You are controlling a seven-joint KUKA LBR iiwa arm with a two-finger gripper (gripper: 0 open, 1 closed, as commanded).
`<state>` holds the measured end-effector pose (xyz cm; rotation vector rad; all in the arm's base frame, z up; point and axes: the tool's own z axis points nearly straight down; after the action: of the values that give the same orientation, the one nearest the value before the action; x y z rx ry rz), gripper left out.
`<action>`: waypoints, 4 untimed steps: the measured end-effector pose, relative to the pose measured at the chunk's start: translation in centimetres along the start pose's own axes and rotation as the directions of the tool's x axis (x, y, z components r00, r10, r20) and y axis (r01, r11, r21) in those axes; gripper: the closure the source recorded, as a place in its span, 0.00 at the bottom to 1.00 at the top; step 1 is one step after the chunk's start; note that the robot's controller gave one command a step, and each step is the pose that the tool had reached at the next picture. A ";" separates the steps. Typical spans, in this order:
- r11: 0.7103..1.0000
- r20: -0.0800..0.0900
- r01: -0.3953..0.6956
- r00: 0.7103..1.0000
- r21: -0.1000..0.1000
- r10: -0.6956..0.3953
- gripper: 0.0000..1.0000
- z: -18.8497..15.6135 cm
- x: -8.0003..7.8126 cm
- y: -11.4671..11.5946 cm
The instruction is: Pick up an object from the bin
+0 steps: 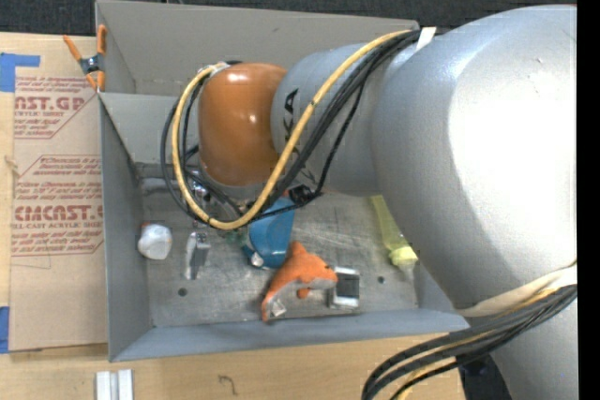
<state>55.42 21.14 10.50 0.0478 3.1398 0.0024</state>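
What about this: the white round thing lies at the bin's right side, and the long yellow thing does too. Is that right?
Not quite. The camera view shows the white round thing at the left side of the bin, not the right. The long yellow thing does lie at the right side, as you said.

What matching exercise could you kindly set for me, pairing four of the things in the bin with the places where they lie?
Things:
1. white lump
2. blue object
3. orange object
4. yellow-green stick

Places:
A. at the right of the floor, close beside the arm
B. at the left of the floor, near the left wall of the bin
C. toward the wall nearest the view's lower edge, about the middle
D. mid-floor, just below the arm's orange cover

Pairs: 1-B, 2-D, 3-C, 4-A
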 end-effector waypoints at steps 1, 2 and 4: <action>1.000 0.000 0.000 1.000 0.000 0.000 0.00 0.0 0.0 0.0; 0.999 0.002 0.039 0.999 0.000 -0.039 0.00 1.7 -0.8 1.8; 0.999 0.007 0.040 0.999 0.001 -0.040 1.00 3.3 2.4 2.7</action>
<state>53.08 23.89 7.22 -0.0151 3.1336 0.0003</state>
